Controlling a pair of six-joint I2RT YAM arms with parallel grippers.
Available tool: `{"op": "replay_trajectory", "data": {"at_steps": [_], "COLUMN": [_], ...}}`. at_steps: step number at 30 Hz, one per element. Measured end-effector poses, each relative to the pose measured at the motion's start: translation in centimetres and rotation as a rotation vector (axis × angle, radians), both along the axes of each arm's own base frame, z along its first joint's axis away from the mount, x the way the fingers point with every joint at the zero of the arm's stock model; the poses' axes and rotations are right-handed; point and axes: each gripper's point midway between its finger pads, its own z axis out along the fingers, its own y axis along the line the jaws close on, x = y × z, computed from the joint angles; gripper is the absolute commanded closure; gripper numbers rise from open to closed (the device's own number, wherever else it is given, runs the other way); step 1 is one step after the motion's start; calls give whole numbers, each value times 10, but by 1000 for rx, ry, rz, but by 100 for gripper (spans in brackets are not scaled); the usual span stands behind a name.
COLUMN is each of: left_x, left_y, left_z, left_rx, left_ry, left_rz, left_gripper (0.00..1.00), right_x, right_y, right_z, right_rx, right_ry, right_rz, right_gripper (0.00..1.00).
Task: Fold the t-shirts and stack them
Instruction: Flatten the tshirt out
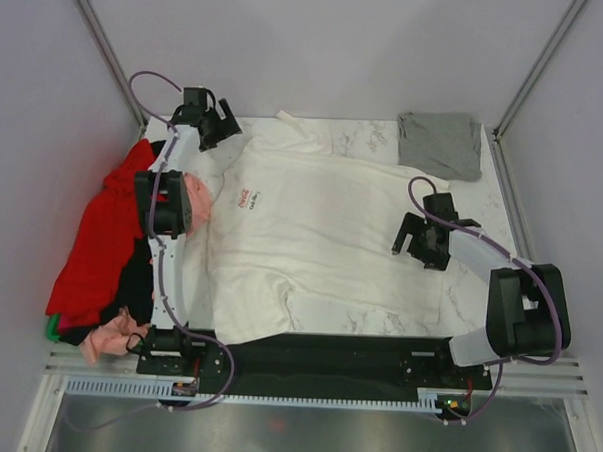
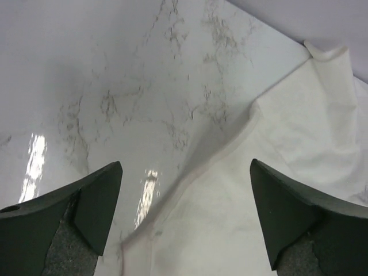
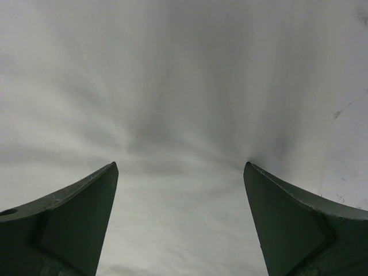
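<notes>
White t-shirt [image 1: 321, 237]: you see it spread open, mostly flat, across middle of table [image 1: 360, 139]; small red logo near its left side; faint wrinkles along near edge. Left wrist view shows its hem [image 2: 201, 167] as slightly raised ridge on marble.
Grey t-shirt [image 1: 442, 144]: folded into compact rectangle, far right corner.
Pile at your left edge: red t-shirt [image 1: 100, 247] on top, crumpled; black t-shirt [image 1: 134, 279] beneath; pink t-shirt [image 1: 111, 340] bunched at near end; green sliver [image 1: 53, 325] at bottom.

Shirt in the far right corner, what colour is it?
Grey shirt; top external view shows it best.
</notes>
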Motion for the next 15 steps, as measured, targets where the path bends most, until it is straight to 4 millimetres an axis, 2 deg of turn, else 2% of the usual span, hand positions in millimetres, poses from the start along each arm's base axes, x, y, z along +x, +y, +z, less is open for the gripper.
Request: {"op": "replay_trajectory", "data": {"at_steps": [3,5,8,10,11,13,15], "left_x": [-48,-96,-160,-205,-223,-262,-294], "left_y": [-9,-15,-28,-44,-51,-70,-82], "left_z": [18,36,80,101,105,98,73], "left_rx": [1,12,45,58,57,45,28], "left_ry": [62,108,80,48,45,62,134], "left_rz": [-6,-8,-19,-52,-69,-125,-166], "left_gripper": [0,0,0,1,2,3,7], "right_x": [-3,-4,-4,-7,-10,-16,-21], "right_y": [-1,-1,2,5,6,7,8], "right_z": [7,18,33,37,36,30,23], "right_rx": [-1,5,32,52,61,72,73], "right_ry": [-8,-36,-89,-100,-91,-60,-20], "right_rz": [0,-5,-15,-20,-23,-34,-44], "right_gripper": [2,2,2,2,2,2,2]}}
